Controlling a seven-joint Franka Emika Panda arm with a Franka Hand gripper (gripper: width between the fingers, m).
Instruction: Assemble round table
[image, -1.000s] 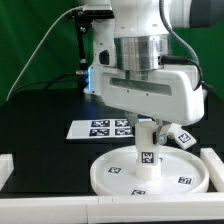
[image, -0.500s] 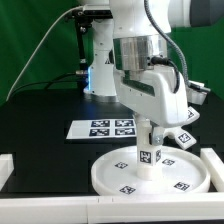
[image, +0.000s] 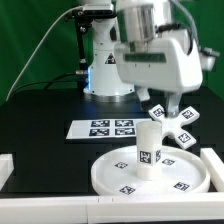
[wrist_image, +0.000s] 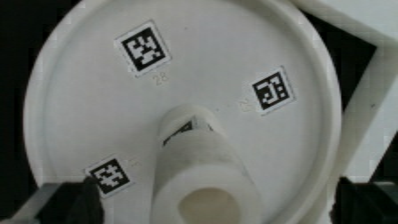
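Observation:
The large white round disc lies on the black table at the front. The short cylinder leg stands upright on its central hub. My gripper hangs above the leg, open and empty, clear of its top. The cross-shaped base lies behind the disc on the exterior view's right, partly hidden by the leg. In the wrist view I look down on the disc and the leg's hollow top. My gripper is above the leg, and the dark fingers stand apart from it.
The marker board lies flat behind the disc. The arm's base stands at the back. White rail blocks sit at the table's front corners, one on the left and one on the right.
My gripper has let go of the leg and risen from around it to above its top. The leg stays standing on the disc's hub.

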